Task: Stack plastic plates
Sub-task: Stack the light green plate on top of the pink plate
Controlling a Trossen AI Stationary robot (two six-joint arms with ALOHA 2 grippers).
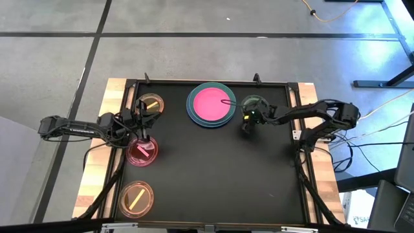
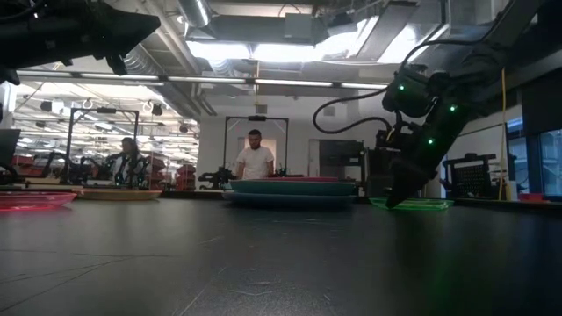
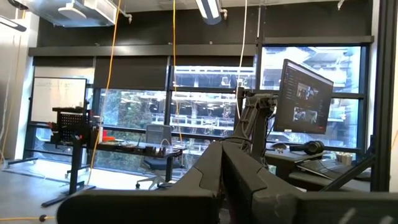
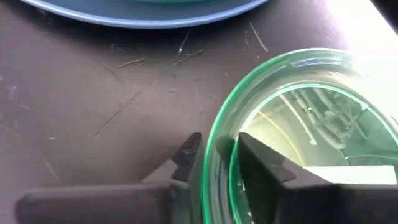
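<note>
A stack of large plates with a pink one on top (image 1: 210,105) sits at the table's far middle; its blue rim (image 4: 143,15) shows in the right wrist view. A small translucent green plate (image 1: 254,103) lies flat just right of the stack. My right gripper (image 1: 248,123) is at this plate's near rim, shut on it. A small red plate (image 1: 142,152) lies on the left side, flat on the table (image 2: 35,200). My left gripper (image 3: 221,168) is shut and held high above the red plate, pointing level across the table. Two orange plates (image 1: 151,103) (image 1: 136,199) lie far left and near left. My right gripper holds the green plate by its raised rim (image 4: 219,146) on the near side. One finger (image 4: 267,165) is inside the plate and the other finger (image 4: 188,155) is outside, slanting down from the near right. The plate (image 2: 413,204) lies flat on the table.
The black mat (image 1: 213,175) is bare across its middle and near right. The wooden table edge (image 1: 97,168) shows on the left, and cables (image 1: 317,145) trail off the right side. People stand in the room behind (image 2: 255,158).
</note>
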